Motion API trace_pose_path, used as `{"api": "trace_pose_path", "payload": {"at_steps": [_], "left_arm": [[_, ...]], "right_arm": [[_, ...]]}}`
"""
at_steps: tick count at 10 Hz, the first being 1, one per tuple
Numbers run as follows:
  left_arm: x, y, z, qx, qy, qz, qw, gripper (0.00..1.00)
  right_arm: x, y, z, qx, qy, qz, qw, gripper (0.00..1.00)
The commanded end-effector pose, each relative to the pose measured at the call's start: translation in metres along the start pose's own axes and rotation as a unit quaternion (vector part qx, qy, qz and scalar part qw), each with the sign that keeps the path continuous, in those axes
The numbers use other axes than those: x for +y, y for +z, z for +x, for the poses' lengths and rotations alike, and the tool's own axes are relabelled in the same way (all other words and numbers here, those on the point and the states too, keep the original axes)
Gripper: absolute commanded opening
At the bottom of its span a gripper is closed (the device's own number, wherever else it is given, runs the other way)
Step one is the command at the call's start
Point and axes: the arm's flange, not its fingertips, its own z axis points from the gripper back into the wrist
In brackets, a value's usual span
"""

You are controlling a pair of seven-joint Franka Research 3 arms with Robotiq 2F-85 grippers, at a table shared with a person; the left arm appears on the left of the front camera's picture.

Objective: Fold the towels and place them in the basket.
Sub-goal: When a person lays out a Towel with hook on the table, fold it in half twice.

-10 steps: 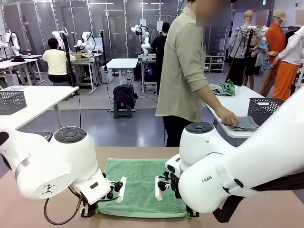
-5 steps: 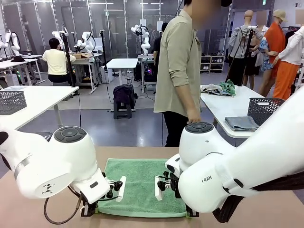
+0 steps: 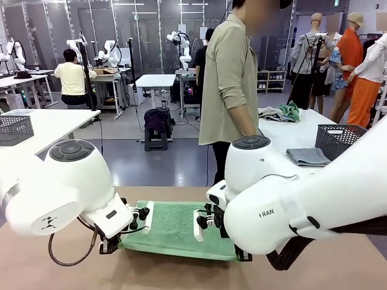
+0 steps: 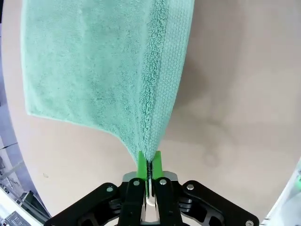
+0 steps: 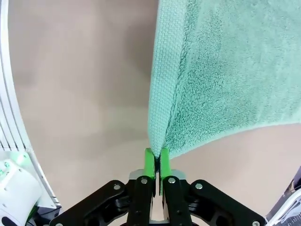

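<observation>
Front view: green towel (image 3: 172, 226) on the table (image 3: 181, 275), both near corners gripped.
I see the left gripper (image 4: 149, 159) and right gripper (image 5: 156, 156) each pinching a corner, jaws pressed on cloth.

You'll see a person in a beige shirt (image 3: 230, 78) standing beyond the brown counter (image 3: 181, 277). To their side, a white table (image 3: 296, 134) carries a folded grey cloth (image 3: 307, 156). Far back, someone in yellow (image 3: 72, 78) sits facing away, and a low stool piled with dark cloth (image 3: 157, 124) stands in the aisle.
</observation>
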Motion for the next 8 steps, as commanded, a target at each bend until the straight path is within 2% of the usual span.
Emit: {"api": "trace_pose_path", "payload": {"at_steps": [1,3,4,8], "left_arm": [[-0.007,0.010,-0.011,0.014,-0.008,-0.006,1.000,0.04],[-0.010,0.012,-0.002,0.032,-0.013,-0.012,0.999,0.04],[0.000,0.006,0.000,0.002,-0.001,0.001,1.000,0.04],[0.000,0.006,0.000,0.002,-0.001,0.001,1.000,0.04]], "right_arm": [[0.005,0.010,-0.001,0.014,0.013,-0.010,1.000,0.05],[0.005,0.012,0.001,0.018,0.014,-0.008,1.000,0.05],[0.002,0.011,0.001,0.002,0.007,-0.009,1.000,0.05],[0.002,0.011,0.001,0.002,0.007,-0.009,1.000,0.05]]}}
